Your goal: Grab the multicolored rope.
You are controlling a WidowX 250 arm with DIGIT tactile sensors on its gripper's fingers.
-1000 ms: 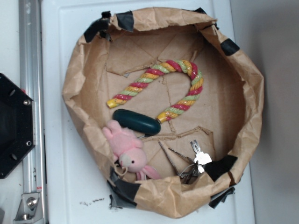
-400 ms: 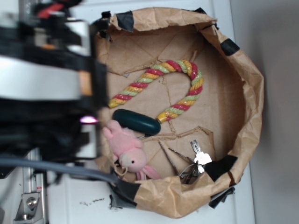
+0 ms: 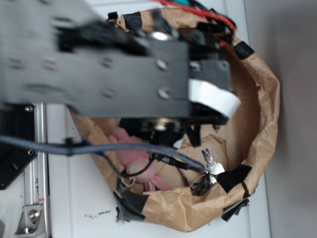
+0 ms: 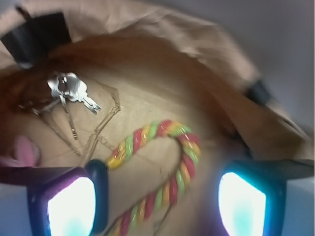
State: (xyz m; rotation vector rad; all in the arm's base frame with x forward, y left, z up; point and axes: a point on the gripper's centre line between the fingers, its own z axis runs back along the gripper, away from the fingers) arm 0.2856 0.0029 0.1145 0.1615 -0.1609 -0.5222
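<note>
Looking through the wrist view, I see the multicolored rope (image 4: 165,169) lying on the brown paper floor of the paper bowl (image 4: 162,34), bent in an arch. Its curved top sits near the middle of the view, and both legs run down toward the lower edge, between the two lit finger pads (image 4: 69,206). The jaws stand apart, one pad at the lower left and one at the lower right, and neither touches the rope. The gripper (image 4: 155,204) hangs above the rope with clear space below it.

A bunch of keys (image 4: 71,91) lies up and to the left of the rope, well apart from it. A sliver of the pink plush toy (image 4: 22,150) shows at the left edge. A dark green oval object (image 4: 101,194) sits just beside the left pad, close to one rope end; I cannot tell whether it touches the rope.

In the exterior view, the arm (image 3: 99,64) is blurred and covers most of the bowl, so the rope is hidden there. Below the arm I see the plush toy (image 3: 136,161) and the keys (image 3: 210,168) against the near wall of the bowl (image 3: 267,99). Black tape patches (image 3: 233,178) mark the rim. The bowl rests on a white desk (image 3: 74,198), and a metal rail (image 3: 37,163) runs along the left side.
</note>
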